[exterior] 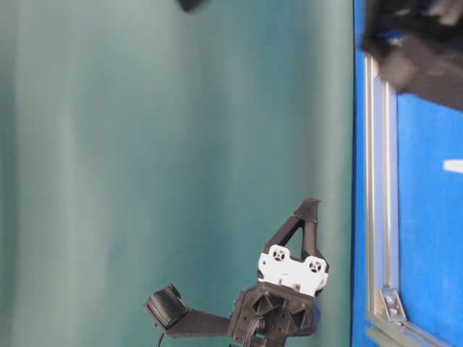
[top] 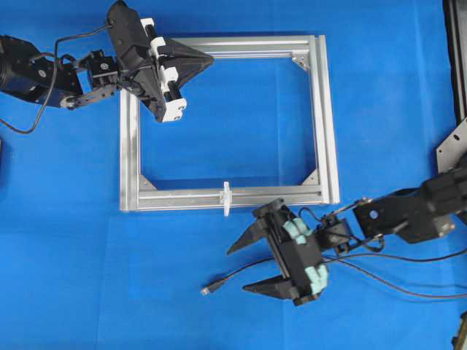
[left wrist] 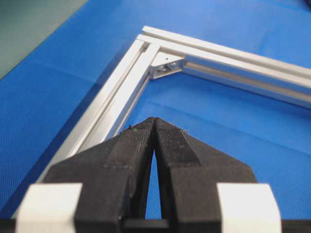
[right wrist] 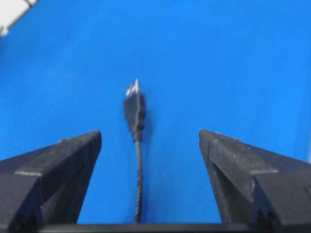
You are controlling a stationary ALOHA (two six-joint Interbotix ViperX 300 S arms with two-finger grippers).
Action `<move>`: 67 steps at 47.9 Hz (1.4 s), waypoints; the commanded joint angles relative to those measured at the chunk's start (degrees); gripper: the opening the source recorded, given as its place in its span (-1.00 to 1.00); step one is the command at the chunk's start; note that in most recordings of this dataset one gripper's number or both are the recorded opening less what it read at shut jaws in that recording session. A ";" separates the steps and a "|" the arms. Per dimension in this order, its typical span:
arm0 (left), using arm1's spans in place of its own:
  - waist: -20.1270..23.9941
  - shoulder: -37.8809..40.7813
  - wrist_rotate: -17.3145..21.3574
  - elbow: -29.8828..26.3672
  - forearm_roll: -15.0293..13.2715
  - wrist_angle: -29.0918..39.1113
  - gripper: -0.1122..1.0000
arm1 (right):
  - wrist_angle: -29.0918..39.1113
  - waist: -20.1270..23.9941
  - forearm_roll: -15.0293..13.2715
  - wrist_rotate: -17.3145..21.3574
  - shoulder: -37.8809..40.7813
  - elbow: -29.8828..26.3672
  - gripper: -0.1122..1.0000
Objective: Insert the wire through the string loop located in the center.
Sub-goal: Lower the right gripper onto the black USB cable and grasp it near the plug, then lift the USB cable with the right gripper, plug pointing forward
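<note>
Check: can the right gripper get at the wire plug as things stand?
Probably yes. The right gripper is open, the wire lies free on the blue mat between its fingers, nothing blocking.

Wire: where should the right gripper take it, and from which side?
Probably the dark plug body just behind the metal tip of the wire. It lies flat on the blue mat, lengthwise between the open fingers of the right gripper, so come straight down from above, one finger either side, leaving the tip free for threading.

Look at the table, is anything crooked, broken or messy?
Nothing stands out. The silver frame lies flat and square, the string loop stands on its near rail, and the wire lies loose on the blue cloth between the open right gripper fingers.
</note>
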 commanded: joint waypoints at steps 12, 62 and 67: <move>0.26 -1.58 0.09 -0.79 0.09 -0.26 -0.80 | -0.18 0.35 1.32 1.32 2.99 -1.58 0.48; 0.18 -1.58 0.09 -1.05 0.18 -0.26 -0.80 | 1.58 0.53 0.97 1.32 -0.88 -0.88 -0.83; 0.18 -1.58 0.09 -1.14 0.18 -0.26 -0.80 | 5.19 0.53 0.97 1.32 -3.43 -1.58 -0.83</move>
